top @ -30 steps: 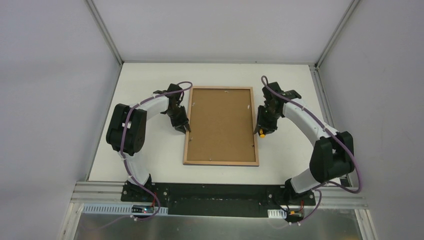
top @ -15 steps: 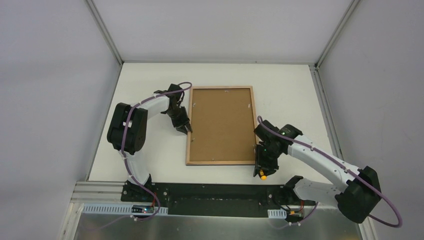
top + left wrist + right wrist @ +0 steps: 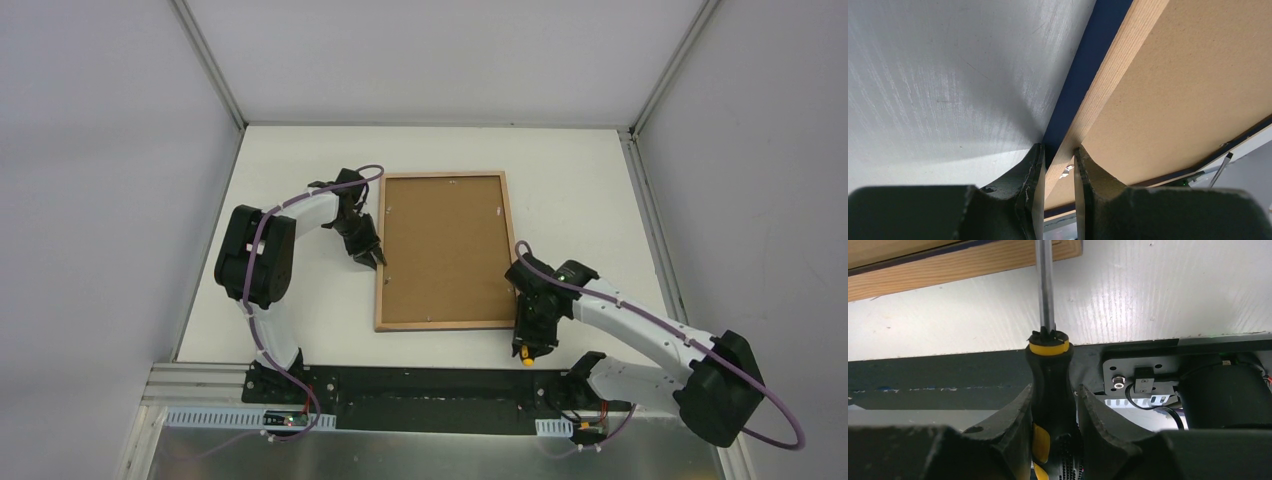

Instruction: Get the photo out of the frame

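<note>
The frame point(image 3: 440, 325) lies face down on the table, light wood rim up, with the brown backing board point(image 3: 445, 245) in it. The photo is hidden. My left gripper point(image 3: 375, 258) is shut on the frame's left rim. In the left wrist view its fingers point(image 3: 1058, 165) pinch the wood rim point(image 3: 1108, 70), with the dark blue front point(image 3: 1088, 65) beside it. My right gripper point(image 3: 527, 335) is at the near right corner, shut on a black and yellow screwdriver point(image 3: 1048, 365). The shaft point(image 3: 1044, 285) crosses the rim's point(image 3: 948, 270) corner and its tip is out of view.
The arms' black base plate point(image 3: 430, 385) runs along the table's near edge, close to the right gripper. White walls with metal posts close in the table at left, right and back. Small clips point(image 3: 497, 213) sit on the backing board's edges.
My right gripper has swung with the screwdriver from the middle of the frame's right edge down to its near right corner. The frame has shifted slightly right. The left gripper has held its grip.
</note>
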